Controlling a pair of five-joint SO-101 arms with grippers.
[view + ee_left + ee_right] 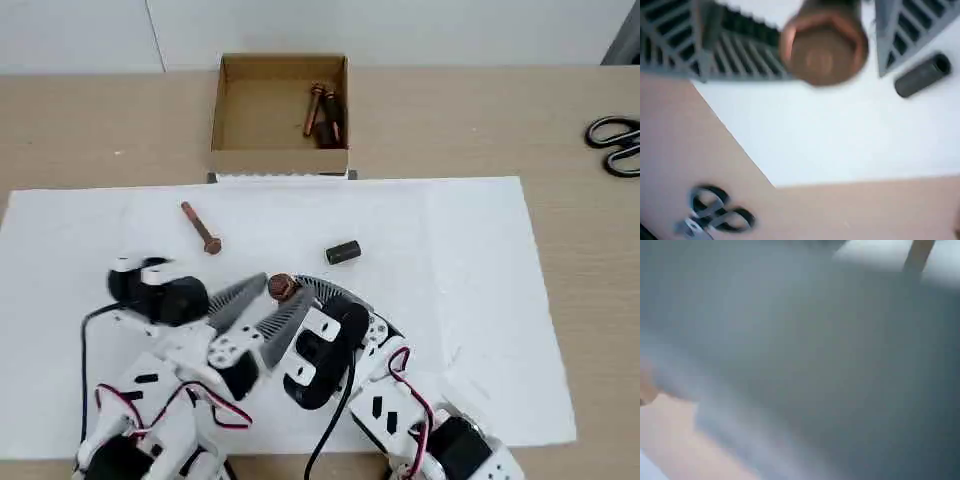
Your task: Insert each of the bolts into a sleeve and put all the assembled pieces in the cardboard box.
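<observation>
Down at six o'clock on the sheet the two grippers meet, and a copper-coloured bolt sits raised between them. The left gripper has its jaws spread wide either side of the hex head, with clear gaps around it. I read that as open and not holding the bolt. The right gripper crowds in from five o'clock, just beside the bolt, and whether it is open or closed I cannot tell. The sleeve lies on its side at one o'clock from the bolt, near but apart. A loose bolt rests at ten o'clock. The box stands at twelve, with finished pieces against its three o'clock wall. Scissors lie out at two on the bare table. The bolt should handle as a small, stiff, dense thing, smooth enough to slip or twist in plastic jaws, so best to pinch the shank just under the head and keep the tip free. The sleeve looks rigid and light and likely to roll, so take it across the middle and leave the bore clear.
</observation>
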